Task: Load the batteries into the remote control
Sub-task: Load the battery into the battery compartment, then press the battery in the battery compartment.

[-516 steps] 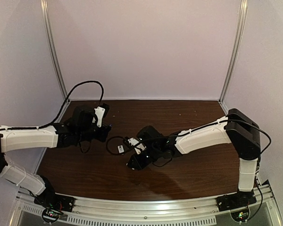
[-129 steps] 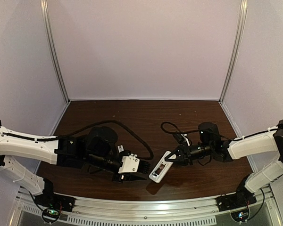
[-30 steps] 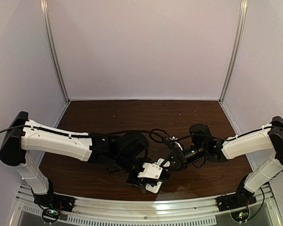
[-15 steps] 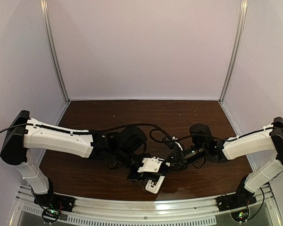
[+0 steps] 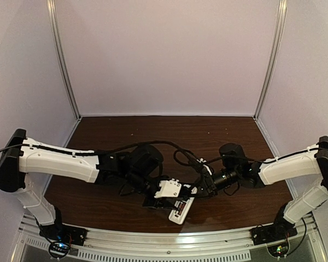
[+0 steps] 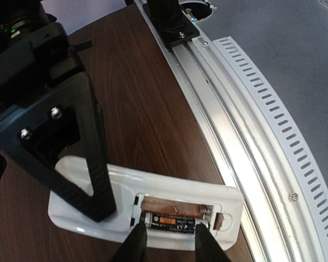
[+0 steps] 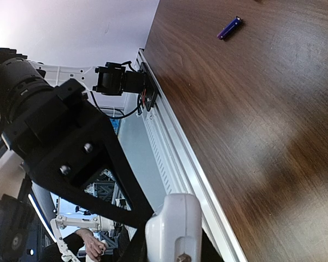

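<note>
— Left end effector [image 6: 170, 240] hovers at the bottom of its wrist view, tips spread, flanking one battery [image 6: 172, 221] lying in the bay [image 6: 177, 207] of the remote control [image 6: 169, 185].
— And the right end effector [image 5: 198, 189]?
— Pinching the remote's left end in that same view, close to the desk's [image 7: 262, 136] front edge.
— Second battery [image 7: 229, 27]?
— Alone on the desk, upper right of the right wrist view.

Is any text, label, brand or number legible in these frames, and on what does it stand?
None can be read in any view.
Seated battery in the remote control bay: orange label patch, print too blurred to read.
Loose battery on the table: too small to show any print.
</note>
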Robot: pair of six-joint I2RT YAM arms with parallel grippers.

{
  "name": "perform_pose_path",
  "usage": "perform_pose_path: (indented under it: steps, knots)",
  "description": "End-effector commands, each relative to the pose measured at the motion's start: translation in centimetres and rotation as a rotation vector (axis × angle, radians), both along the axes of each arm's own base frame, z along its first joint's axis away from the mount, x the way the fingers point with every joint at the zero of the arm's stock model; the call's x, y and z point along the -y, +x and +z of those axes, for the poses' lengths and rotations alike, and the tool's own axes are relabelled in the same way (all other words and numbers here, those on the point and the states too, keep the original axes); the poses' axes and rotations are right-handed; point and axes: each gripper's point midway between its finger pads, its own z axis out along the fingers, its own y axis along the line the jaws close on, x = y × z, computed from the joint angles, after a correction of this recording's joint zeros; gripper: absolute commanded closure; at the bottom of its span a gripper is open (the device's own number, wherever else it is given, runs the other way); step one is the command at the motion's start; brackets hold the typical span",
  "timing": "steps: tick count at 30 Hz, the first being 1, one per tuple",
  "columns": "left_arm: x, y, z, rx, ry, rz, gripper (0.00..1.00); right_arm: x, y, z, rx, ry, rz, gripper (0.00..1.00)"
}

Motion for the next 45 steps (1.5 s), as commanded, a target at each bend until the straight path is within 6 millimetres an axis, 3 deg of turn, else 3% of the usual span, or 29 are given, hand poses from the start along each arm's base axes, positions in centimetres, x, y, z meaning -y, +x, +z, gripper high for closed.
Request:
perform_pose_path:
  steps: [1, 5, 10, 11, 12, 14, 21, 27, 41, 45]
  knots:
    - [-1.2, 1.3, 3.4, 0.057, -0.088, 0.105, 0.64, -0.1, 1.2, 2.0, 0.096, 0.042, -0.015, 1.0]
    - [-2.2, 2.3, 6.0, 0.091, -0.194, 0.205, 0.54, -0.1, 2.0, 2.4, 0.141, 0.046, -0.037, 1.0]
    - [-3.4, 5.6, 7.7, 0.051, -0.282, 0.492, 0.21, -0.2, 3.0, 3.7, 0.217, 0.065, -0.075, 1.0]
    - [-3.5, 6.1, 7.9, 0.017, -0.298, 0.55, 0.04, -0.2, 3.3, 4.1, 0.235, 0.072, -0.088, 1.0]
    - [-3.9, 7.3, 7.9, -0.009, -0.31, 0.649, 0.03, -0.2, 3.5, 4.4, 0.249, 0.077, -0.099, 1.0]
    - [-4.3, 9.3, 7.8, -0.064, -0.302, 0.82, 0.03, -0.3, 4.0, 5.0, 0.272, 0.089, -0.121, 1.0]
    - [-1.9, 8.0, 6.5, -0.191, -0.239, 0.763, 0.03, -0.3, 5.3, 5.7, 0.317, 0.091, -0.191, 1.0]
    - [-0.5, 6.7, 4.7, -0.262, -0.183, 0.692, 0.19, -0.5, 5.5, 6.4, 0.321, 0.123, -0.2, 1.0]
    - [-1.6, 9.1, 2.0, -0.223, -0.105, 0.838, 0.52, -0.3, 4.9, 7.3, 0.321, 0.16, -0.189, 1.0]
    - [-2.2, 10.0, 2.3, -0.193, -0.098, 0.888, 0.5, -0.1, 4.9, 6.8, 0.312, 0.157, -0.196, 1.0]
